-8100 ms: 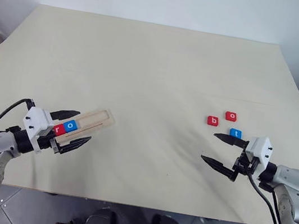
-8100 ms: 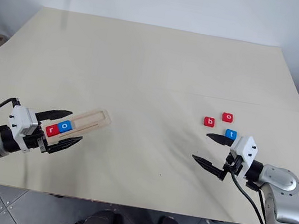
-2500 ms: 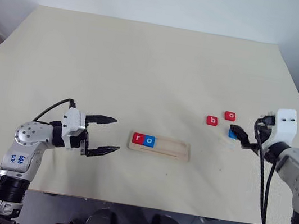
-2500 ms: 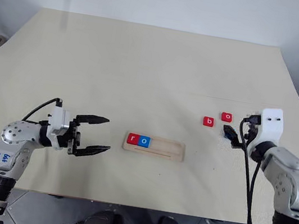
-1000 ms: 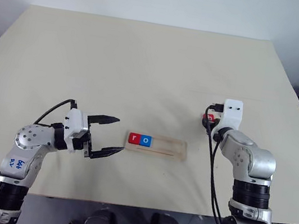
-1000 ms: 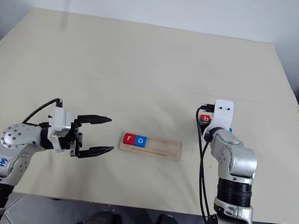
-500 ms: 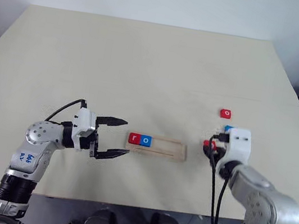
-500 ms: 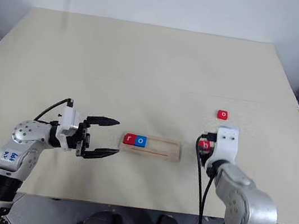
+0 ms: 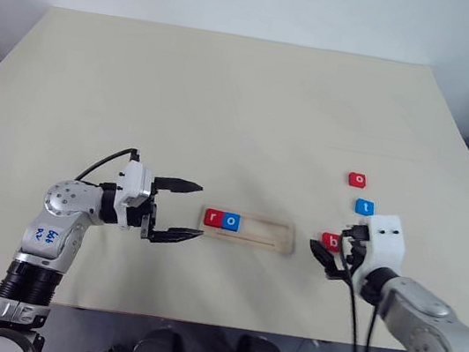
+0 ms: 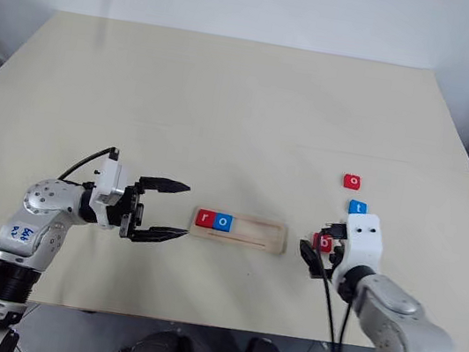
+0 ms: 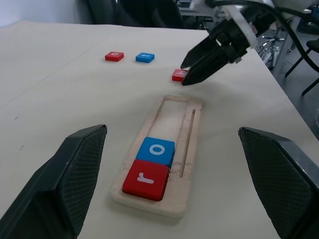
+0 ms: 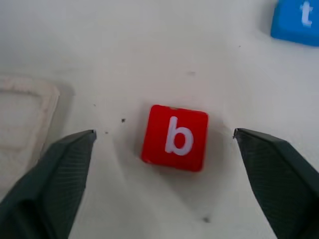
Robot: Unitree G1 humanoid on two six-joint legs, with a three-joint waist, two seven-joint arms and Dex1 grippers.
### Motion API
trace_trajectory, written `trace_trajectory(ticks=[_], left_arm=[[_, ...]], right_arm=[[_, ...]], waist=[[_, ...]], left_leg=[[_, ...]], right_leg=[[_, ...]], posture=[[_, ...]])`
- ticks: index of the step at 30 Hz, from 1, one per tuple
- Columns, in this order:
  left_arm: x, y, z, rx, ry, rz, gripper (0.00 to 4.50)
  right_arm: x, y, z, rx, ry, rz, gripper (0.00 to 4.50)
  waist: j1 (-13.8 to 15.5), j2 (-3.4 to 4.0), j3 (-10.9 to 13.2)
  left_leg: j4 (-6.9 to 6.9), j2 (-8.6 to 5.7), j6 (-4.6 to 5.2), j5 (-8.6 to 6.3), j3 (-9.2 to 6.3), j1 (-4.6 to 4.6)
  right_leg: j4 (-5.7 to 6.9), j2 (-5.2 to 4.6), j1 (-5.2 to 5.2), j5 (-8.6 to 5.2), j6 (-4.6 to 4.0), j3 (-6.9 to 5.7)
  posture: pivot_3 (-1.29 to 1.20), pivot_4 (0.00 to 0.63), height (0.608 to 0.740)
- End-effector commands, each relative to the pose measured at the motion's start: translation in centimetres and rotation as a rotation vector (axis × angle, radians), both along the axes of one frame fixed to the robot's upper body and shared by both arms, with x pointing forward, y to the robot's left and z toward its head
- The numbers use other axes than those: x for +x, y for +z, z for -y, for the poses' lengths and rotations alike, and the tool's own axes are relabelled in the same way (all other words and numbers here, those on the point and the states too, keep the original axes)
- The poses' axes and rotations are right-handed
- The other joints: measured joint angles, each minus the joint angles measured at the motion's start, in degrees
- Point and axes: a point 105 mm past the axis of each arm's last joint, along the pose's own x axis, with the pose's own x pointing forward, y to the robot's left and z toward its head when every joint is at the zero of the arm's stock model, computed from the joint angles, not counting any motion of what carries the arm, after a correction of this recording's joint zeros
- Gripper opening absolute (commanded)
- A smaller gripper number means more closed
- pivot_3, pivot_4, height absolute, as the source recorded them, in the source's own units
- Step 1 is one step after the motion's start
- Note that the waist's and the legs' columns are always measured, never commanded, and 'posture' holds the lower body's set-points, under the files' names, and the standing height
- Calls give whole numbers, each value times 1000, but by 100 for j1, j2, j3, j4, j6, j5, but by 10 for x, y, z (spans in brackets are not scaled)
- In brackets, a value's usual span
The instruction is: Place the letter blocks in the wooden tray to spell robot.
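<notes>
Red r and blue o blocks (image 9: 221,219) are seated at the left end of the wooden tray (image 9: 265,234); red b block (image 12: 175,137) lies flat on the table (image 9: 228,104), just right of the tray. Right gripper (image 12: 164,184) is spread wide around b, untouched; left gripper (image 9: 182,211) is released, empty, near the tray's left end; blue t (image 9: 364,207) and red o (image 9: 357,179) are left loose beyond.

The wooden tray (image 9: 247,231) lies just below the middle of the frame on the pale table (image 9: 228,104), with a red r block (image 9: 213,218) and a blue o block (image 9: 231,221) side by side at its left end. Left of it, the left gripper (image 9: 192,211) points toward the tray, fingers spread, holding nothing. To the tray's right the red b block (image 9: 330,240) lies on the table by the right gripper (image 9: 327,255). Further up the frame sit a blue t block (image 9: 364,207) and a red o block (image 9: 357,179).
</notes>
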Motion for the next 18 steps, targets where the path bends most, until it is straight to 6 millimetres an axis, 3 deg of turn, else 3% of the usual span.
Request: trace_trajectory(ticks=[1,6,9,13,18], left_arm=[[2,4,-4,-4,16,38,4500],[2,4,-3,-13,21,59,4500],[-3,5,1,-17,-7,72,4500],[-9,3,7,-5,-57,83,4500],[-13,3,8,14,-71,81,4500]], right_arm=[[-12,22,-3,-9,285,127,4493],[-12,14,26,-172,508,163,4493],[-8,5,37,-288,731,156,4493],[22,6,41,-297,805,178,4493],[34,-2,40,-292,912,106,4493]], waist=[[2,0,0],[6,-5,3],[-10,-7,4],[-39,-9,6],[49,-5,9]], left_leg=[[-2,0,2,-1,0,1],[-2,-1,5,-3,0,9],[3,-2,5,-3,9,17],[7,4,1,-1,14,23],[11,6,-1,1,14,16]], right_leg=[[-8,1,3,1,1,-1],[-25,3,21,5,9,-6],[-27,2,22,6,11,1],[-24,5,22,6,11,1],[-18,4,23,6,10,-11]], posture=[[0,150,740],[0,150,740],[0,150,740],[0,150,740],[0,150,740]])
